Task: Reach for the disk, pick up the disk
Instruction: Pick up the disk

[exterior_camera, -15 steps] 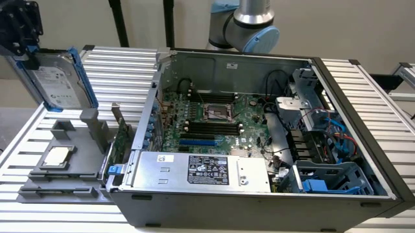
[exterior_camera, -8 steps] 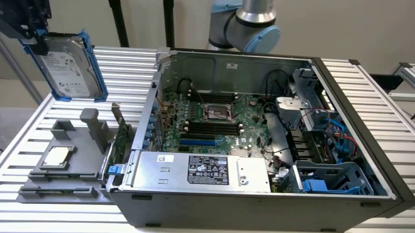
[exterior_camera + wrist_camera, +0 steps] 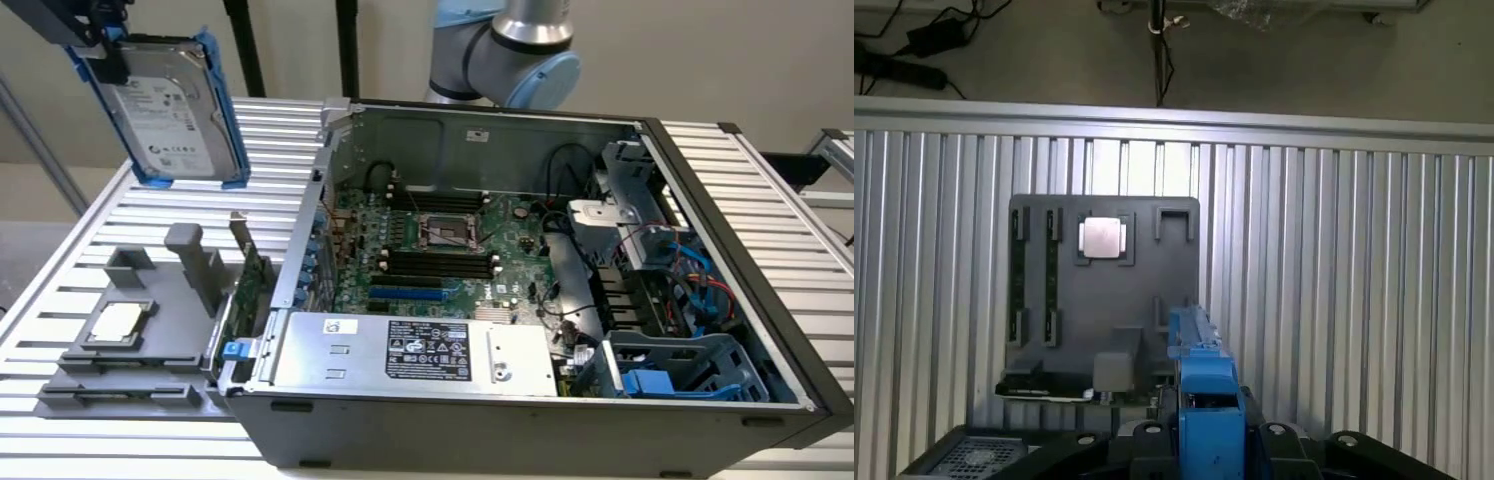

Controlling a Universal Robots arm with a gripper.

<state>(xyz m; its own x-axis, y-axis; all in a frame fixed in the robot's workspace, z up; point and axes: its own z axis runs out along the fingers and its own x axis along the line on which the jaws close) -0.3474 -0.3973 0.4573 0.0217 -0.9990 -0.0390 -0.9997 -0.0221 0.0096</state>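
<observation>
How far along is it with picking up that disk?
Reaching and grabbing look done: the claw grips the disk by its blue rail. In hand: the disk hangs in the air, clear of the slatted table, beside the open computer case. Nothing of the pick-up looks left.

The disk (image 3: 167, 100), silver-grey with a white printed label and blue plastic rails, hung aloft and nearly upright, label showing, at ten o'clock in the exterior view.
</observation>
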